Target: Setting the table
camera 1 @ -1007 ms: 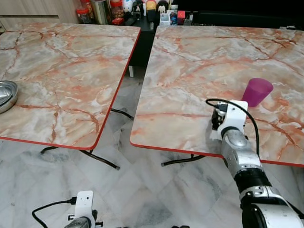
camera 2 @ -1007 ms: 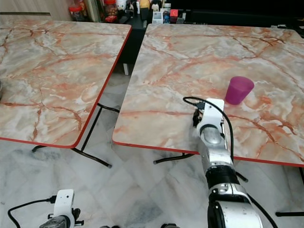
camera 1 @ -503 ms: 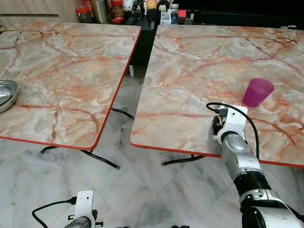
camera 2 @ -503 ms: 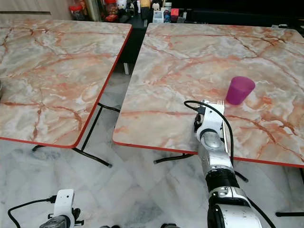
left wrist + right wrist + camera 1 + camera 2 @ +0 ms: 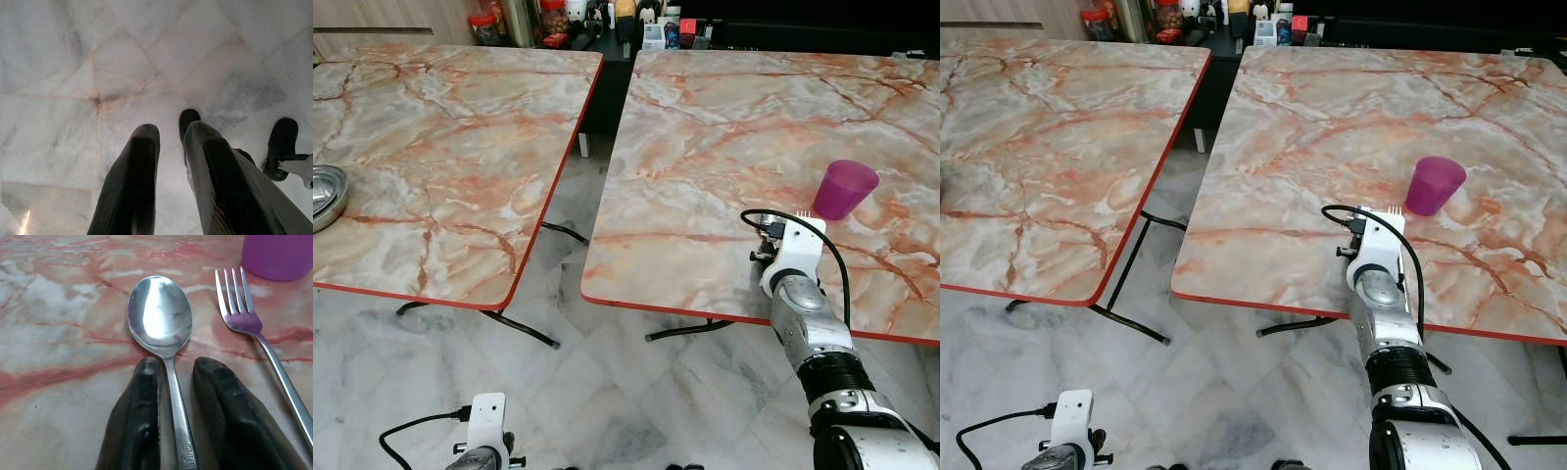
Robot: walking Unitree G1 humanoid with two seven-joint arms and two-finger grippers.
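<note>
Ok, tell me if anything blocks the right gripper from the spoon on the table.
Nothing visible does. The right gripper already straddles the spoon handle, one finger on each side, with a small gap at the right. The fork lies beside it, apart, and the purple cup stands beyond the fork.

Two marble-patterned counters (image 5: pixel 450 147) with red edging (black folding legs (image 5: pixel 524 328) below) stand side by side on a pale marble-tiled floor (image 5: pixel 607 392); jars and bottles (image 5: pixel 524 20) crowd a dark shelf behind.

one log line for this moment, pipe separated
right pincer: astride spoon handle on table | fork beside spoon, near purple cup | left pincer: idle, over floor
</note>
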